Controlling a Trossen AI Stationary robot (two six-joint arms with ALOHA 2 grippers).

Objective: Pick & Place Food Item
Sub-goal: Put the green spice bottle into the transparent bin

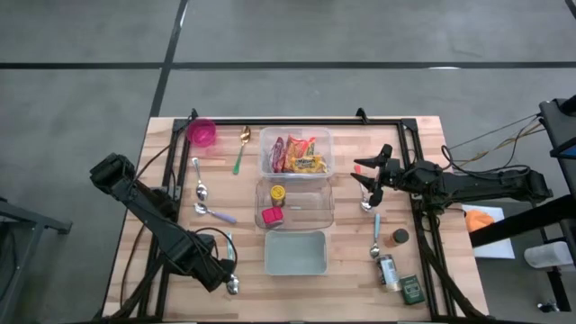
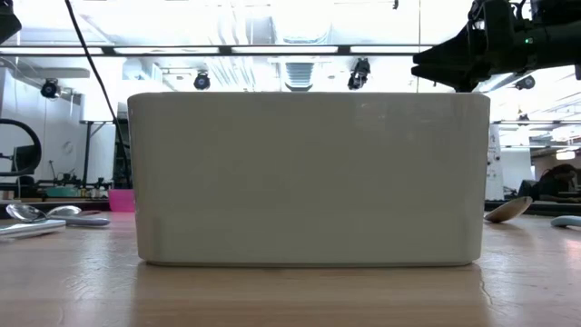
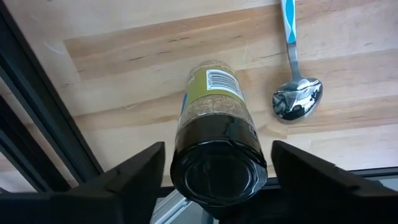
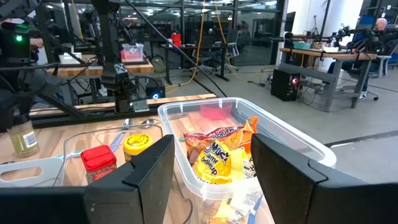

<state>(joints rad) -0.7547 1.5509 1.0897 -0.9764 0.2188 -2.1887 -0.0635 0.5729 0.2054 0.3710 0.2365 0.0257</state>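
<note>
The table (image 1: pixel 297 279) is pale wood with a streaky grain, framed by black rails. A spice jar (image 3: pixel 214 134) has a glossy black lid, a green label with a white barcode patch, and brownish-tan contents. Beside it lies a shiny silver spoon (image 3: pixel 296 93) with a blue-and-white handle. The snack bags (image 4: pixel 217 158) are yellow, orange and red (one shows brown lettering on yellow) inside a clear bin (image 4: pixel 292 146). A second clear bin (image 1: pixel 315 211) holds a red-lidded jar (image 4: pixel 98 160) and a yellow-lidded one (image 4: pixel 137 145). The cup (image 1: pixel 202 133) is magenta. The tray (image 1: pixel 295 253) is pale grey-green. One spoon (image 1: pixel 240 151) has a green handle.
</note>
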